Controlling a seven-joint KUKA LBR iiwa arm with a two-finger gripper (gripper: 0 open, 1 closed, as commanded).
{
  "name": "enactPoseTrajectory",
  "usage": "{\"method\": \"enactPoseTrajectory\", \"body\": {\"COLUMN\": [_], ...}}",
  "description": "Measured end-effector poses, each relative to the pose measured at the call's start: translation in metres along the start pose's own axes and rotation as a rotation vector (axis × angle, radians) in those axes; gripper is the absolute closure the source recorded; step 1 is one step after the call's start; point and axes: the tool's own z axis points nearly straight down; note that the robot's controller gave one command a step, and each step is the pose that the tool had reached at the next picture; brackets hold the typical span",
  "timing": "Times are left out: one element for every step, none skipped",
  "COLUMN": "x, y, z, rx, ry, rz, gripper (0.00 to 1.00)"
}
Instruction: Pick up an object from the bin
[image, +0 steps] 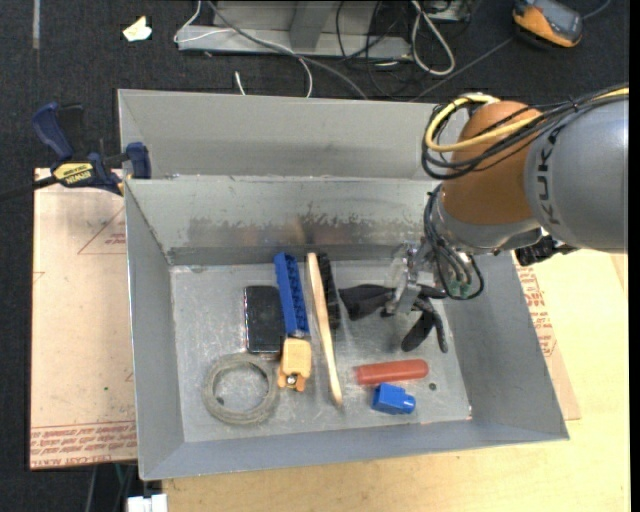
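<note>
Bin (205, 310) floor lies bare between spread-fingered hand (398, 315) and right wall.

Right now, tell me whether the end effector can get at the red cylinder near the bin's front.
Probably yes. The red cylinder lies flat and uncovered, close by the open end effector. A small blue block sits close beside it on the front side, and the wooden stick lies apart.

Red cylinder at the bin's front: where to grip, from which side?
Mid-length on the red cylinder, straight down from above, closing across its narrow width. It lies flat, long axis left-right, top unobstructed. The blue block sits close at its front side, so clearance there looks tight.
</note>
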Motion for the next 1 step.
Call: {"method": "enactPoseTrajectory", "body": {"x": [-0.0009], "y": [0.0005], "z": [-0.0532], "rx": [-0.001], "ry": [0.0], "rz": [-0.001], "gripper": [1.0]}}
